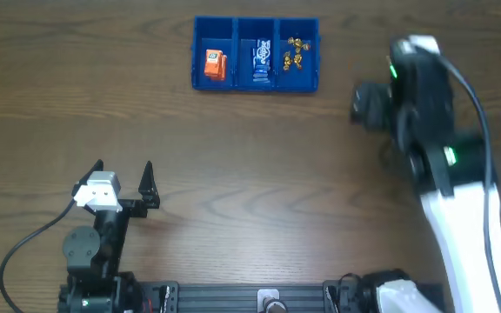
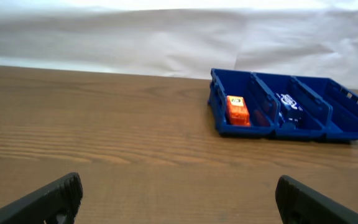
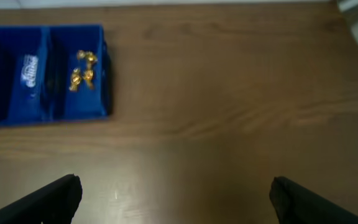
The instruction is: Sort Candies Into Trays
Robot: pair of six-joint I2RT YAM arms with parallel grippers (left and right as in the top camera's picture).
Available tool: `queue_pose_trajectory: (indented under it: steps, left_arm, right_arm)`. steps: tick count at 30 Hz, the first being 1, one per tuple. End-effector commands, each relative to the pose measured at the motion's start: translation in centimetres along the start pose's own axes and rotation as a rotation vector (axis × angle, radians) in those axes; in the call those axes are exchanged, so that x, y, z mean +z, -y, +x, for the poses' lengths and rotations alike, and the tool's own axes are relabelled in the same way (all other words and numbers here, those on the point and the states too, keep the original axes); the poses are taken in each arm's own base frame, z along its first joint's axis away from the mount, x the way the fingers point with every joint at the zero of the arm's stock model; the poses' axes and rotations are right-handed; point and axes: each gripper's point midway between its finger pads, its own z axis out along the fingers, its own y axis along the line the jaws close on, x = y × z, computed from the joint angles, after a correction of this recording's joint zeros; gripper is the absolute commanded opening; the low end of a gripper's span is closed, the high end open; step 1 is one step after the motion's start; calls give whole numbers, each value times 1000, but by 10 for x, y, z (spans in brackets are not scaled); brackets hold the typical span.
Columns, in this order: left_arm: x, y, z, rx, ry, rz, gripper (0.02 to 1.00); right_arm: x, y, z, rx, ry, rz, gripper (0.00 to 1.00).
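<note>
Found tray (image 1: 197,52) at upper centre of the top view, flat on table (image 1: 76,87), long axis running left to right, three compartments side by side. Counted one kind per compartment: orange candy (image 1: 214,63) in the left, blue candy (image 1: 262,59) in the middle, gold candies (image 1: 295,54) in the right. Judged that as the point of the layout, with dividers keeping the kinds apart. Took the sorting as finished or close to it.

Read orange candy as lying with long axis roughly up-down in the frame, along its compartment, a shade tilted. Read blue candy the same way, lengthwise along the middle slot. Could not give gold candies an axis: small, loosely clustered toward the upper part of their slot.

Placed left gripper (image 1: 124,167) at lower left of the top view, well apart from tray, fingers (image 2: 55,198) spread wide and holding nothing. Faced tray in its wrist view; probably a waiting pose near the base. Placed right gripper (image 3: 174,186) at upper right of the top view, off tray's right end, above bare wood, fingers (image 3: 48,199) likewise wide apart and empty. Judged the spread fingers as fitting arms with nothing to carry.
</note>
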Motion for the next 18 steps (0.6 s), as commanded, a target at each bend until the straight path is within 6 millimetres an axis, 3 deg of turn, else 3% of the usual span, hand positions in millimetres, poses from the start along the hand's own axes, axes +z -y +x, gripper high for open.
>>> queue_pose_trajectory:
  steps: [1,7,11,18]
  left_arm:
    - [1,1,17,-9,-48,11,998]
    - [1,1,17,-9,-48,11,998]
    - [1,1,17,-9,-48,11,998]
    - [1,1,17,-9,-48,11,998]
  right_arm:
    - [-12,18,51,77,46,-59,1000]
    - [-15,35,94,162,228,-79,1000]
    - [2,34,118,175,310,-87,1000]
    - [11,26,112,108,511,-119,1000]
